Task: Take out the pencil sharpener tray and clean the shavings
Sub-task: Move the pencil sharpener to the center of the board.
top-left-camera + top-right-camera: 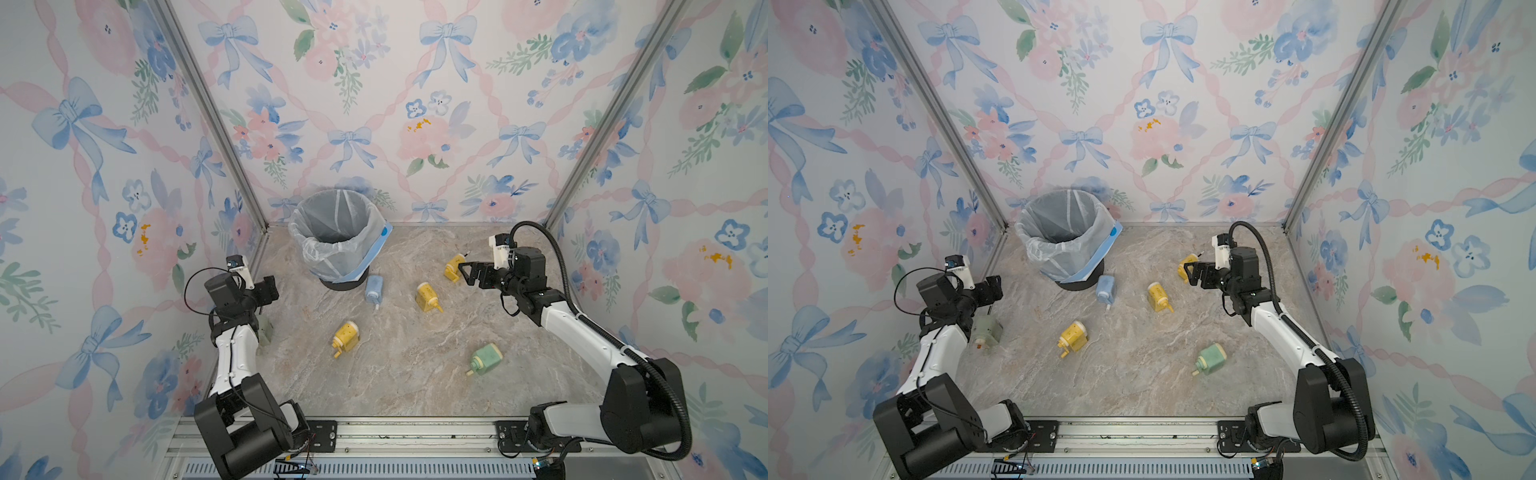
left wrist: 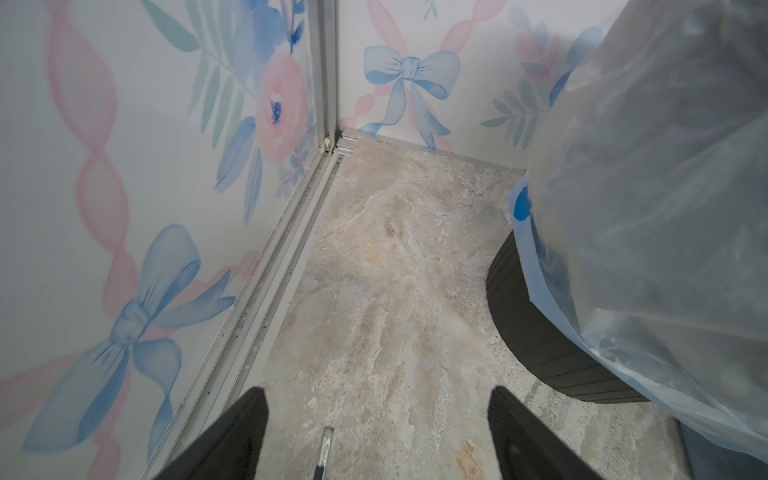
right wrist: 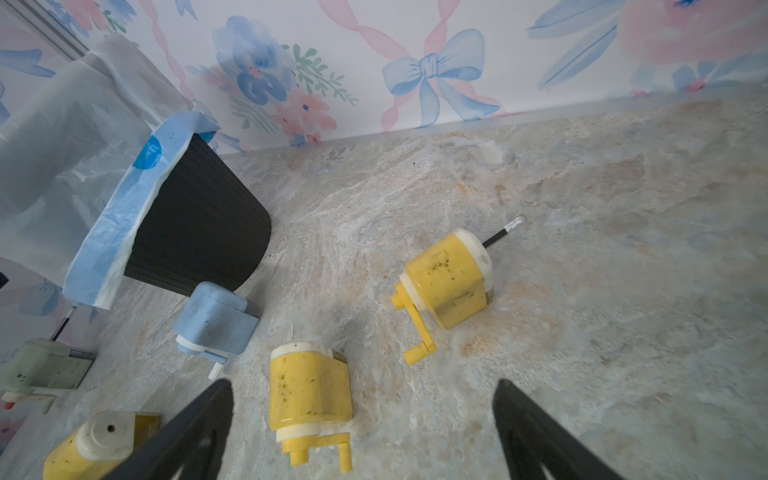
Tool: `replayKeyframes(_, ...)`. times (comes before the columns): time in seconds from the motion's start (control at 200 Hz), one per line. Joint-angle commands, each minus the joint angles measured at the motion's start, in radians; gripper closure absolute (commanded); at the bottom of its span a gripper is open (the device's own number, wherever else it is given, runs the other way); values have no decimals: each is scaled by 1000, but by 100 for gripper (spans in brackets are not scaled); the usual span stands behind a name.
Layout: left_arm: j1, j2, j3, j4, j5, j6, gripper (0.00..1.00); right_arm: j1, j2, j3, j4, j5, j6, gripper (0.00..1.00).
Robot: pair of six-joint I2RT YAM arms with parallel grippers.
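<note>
Both my claws are spread and empty: right gripper well above the table, short of the far yellow sharpener, left gripper near the bin. Green sharpener, I think, under my left arm.

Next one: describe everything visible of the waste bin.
The waste bin is a black, ribbed, round tub, wider at the top, standing upright at the back of the marble-look table, on the left arm's side. A translucent plastic liner with a blue edge drapes over its rim and most of its wall. A blue pencil sharpener lies beside its base; whether they touch is unclear.
</note>
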Motion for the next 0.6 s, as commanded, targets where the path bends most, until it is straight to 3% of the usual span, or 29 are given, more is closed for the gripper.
replayKeyframes(0.0,14,32,43,-165,115,-6,18,14,11,27,36,-39,35,3)
replayKeyframes(0.105,13,-59,0,-195,22,20,11,14,31,23,49,-60,53,3)
replayKeyframes(0.235,3,-72,-11,-244,-52,38,12,8,63,27,81,-105,94,3)
replayKeyframes(0.4,-2,-100,-39,-284,-253,37,7,6,77,28,74,-122,105,3)
replayKeyframes(0.595,-7,-86,-52,-314,-255,7,8,6,83,21,85,-129,111,3)
